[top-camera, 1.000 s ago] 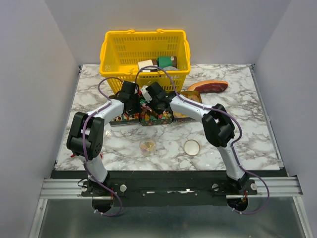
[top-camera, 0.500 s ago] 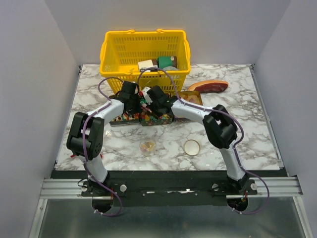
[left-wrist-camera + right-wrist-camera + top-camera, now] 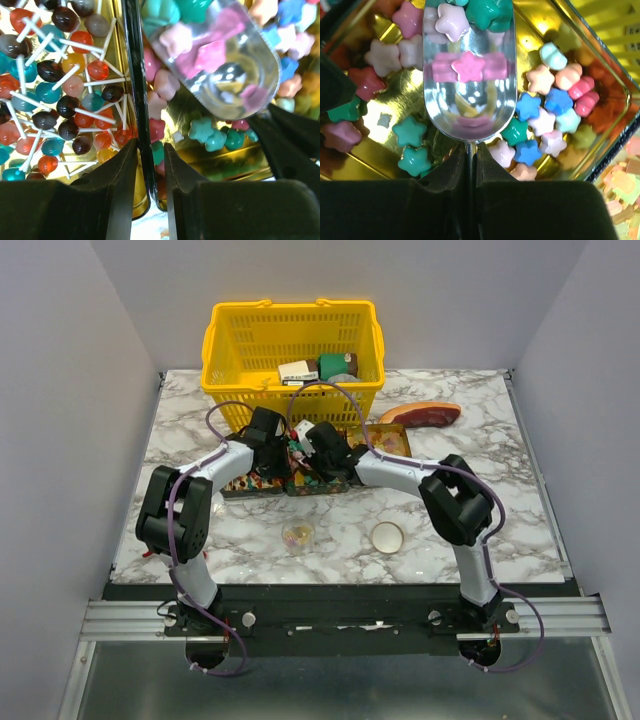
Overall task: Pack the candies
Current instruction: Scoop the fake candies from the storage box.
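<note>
Pink, green, blue and white star candies (image 3: 527, 107) lie in a gold tray (image 3: 380, 120), which is the middle tray in the top view (image 3: 318, 481). My right gripper (image 3: 470, 161) is shut on the thin handle of a shiny metal scoop (image 3: 468, 90). The scoop sits low in this tray with a few star candies in its bowl. My left gripper (image 3: 148, 172) is opening at the touching rims (image 3: 136, 90) of the star tray and a lollipop tray (image 3: 55, 75). The scoop also shows in the left wrist view (image 3: 227, 70).
A yellow basket (image 3: 295, 345) with boxes stands behind the trays. A third tray (image 3: 388, 437) of pale yellow-orange candies lies at the right, with a red-brown meat slab (image 3: 422, 413) beyond. A small clear cup (image 3: 297, 533) with a few candies and a round lid (image 3: 387, 536) sit in front.
My right arm has swung its elbow out to the right and kept the scoop over the star tray. My left gripper has begun to open at the tray rims.
</note>
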You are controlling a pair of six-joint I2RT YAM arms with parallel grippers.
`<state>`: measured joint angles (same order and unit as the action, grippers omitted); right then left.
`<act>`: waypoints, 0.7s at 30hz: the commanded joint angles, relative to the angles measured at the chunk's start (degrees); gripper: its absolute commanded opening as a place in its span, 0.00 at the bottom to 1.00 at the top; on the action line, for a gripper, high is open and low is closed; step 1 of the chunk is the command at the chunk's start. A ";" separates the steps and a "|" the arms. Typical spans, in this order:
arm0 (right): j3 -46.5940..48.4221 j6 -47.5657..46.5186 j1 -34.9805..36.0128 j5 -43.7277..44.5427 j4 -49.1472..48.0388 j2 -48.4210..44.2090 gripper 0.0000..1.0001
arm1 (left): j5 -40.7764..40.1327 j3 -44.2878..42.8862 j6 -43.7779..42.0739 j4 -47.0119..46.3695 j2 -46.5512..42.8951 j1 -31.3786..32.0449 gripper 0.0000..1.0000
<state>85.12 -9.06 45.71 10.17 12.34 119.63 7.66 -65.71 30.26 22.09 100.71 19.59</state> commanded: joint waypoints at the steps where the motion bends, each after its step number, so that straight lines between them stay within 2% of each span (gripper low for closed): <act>1: -2.93 0.97 0.25 2.31 -4.43 -3.96 0.01 | 2.89 0.15 0.33 3.31 -0.16 0.62 0.33; 5: -5.13 0.80 0.25 2.04 -5.57 -6.08 0.01 | 2.62 -0.55 0.41 3.14 -0.51 0.62 0.36; 12: -6.63 0.97 0.25 1.52 -6.27 -8.89 0.01 | 1.31 -2.23 0.41 3.49 -0.95 0.09 0.55; 17: -8.13 1.06 0.17 1.78 -6.27 -11.87 0.01 | 0.61 -3.72 0.06 4.54 -2.52 -1.05 0.63; 21: -9.71 1.15 0.25 2.22 -6.01 -14.16 0.01 | -3.17 -3.98 -1.34 5.42 -5.95 -1.14 0.77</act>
<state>76.86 -8.82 45.69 10.98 8.54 108.88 7.97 -67.81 30.26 26.00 99.85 18.87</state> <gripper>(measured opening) 0.158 0.711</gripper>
